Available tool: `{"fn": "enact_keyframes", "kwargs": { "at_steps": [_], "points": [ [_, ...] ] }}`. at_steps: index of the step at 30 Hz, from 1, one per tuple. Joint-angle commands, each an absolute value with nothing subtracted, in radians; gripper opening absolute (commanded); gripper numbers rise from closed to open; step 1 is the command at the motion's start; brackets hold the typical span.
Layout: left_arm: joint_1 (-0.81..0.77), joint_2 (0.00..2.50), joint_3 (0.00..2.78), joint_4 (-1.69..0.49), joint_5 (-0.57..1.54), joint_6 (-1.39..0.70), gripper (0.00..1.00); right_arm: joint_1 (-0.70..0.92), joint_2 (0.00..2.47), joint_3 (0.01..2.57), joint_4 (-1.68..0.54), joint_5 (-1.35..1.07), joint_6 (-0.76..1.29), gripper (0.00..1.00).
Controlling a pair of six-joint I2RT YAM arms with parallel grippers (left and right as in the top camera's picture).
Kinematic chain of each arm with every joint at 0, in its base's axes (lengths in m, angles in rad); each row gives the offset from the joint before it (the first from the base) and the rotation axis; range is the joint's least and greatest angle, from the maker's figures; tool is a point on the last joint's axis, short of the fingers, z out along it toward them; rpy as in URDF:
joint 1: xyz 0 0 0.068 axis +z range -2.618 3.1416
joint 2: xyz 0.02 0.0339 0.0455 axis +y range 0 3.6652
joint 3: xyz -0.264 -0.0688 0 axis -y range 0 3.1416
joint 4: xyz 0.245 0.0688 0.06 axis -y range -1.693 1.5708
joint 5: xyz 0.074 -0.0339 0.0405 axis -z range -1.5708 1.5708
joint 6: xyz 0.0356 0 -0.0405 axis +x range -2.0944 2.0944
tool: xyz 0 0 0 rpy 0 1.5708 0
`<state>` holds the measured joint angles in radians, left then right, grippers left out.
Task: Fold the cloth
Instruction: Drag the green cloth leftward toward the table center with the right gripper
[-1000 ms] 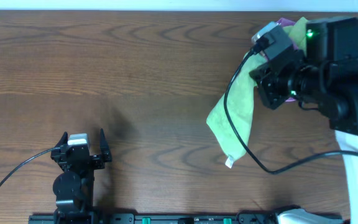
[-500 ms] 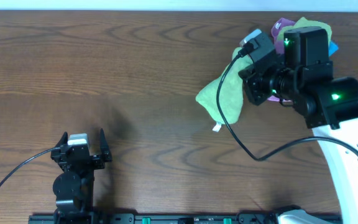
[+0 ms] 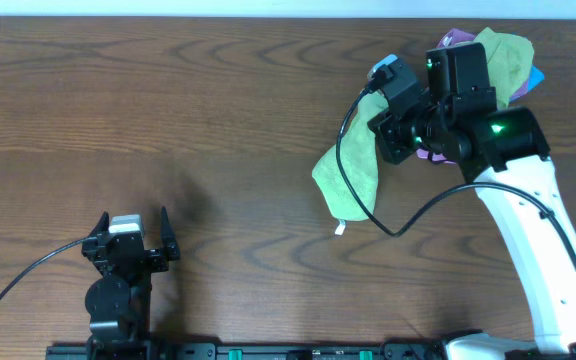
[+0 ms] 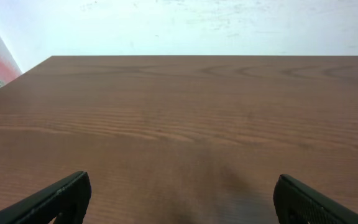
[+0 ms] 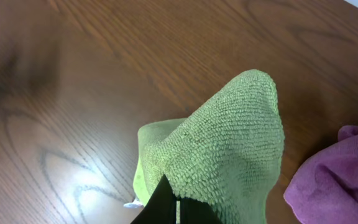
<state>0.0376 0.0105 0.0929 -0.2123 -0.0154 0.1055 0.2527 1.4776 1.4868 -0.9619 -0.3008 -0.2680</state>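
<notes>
Right gripper [image 5: 168, 200] pinches the cloth [image 3: 351, 172], contact seen only from its wrist camera; overhead shows left gripper [image 3: 134, 232] spread wide.

You are at a robotics lab bench; the dark brown wood-grain tabletop [image 3: 218, 120] carries a black mounting rail with green connectors [image 3: 198, 352] along its near edge, and two robot arms stand at it, a small black one [image 3: 116, 300] on the left and a taller one with a long white link [image 3: 528, 240] on the right. A loose black cable [image 3: 393, 234] trails over the wood; behind the table you have a plain white wall [image 4: 197, 25].
</notes>
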Motion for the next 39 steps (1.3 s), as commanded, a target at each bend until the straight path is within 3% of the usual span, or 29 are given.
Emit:
{"fn": "enact_keyframes", "kwargs": {
  "at_steps": [1,23,39],
  "points": [
    [0.041,0.006,0.075,-0.249,-0.032,0.112,0.95,0.256,1.439,1.487,-0.976,-0.325,-0.247,0.01],
    [0.041,0.006,0.075,-0.249,-0.033,0.112,0.96,0.233,0.895,1.193,-0.989,-0.262,-0.159,0.01],
    [0.041,0.006,0.075,-0.249,-0.032,0.112,0.95,0.311,1.332,1.199,-0.824,-0.342,-0.150,0.01]
  ]
}}
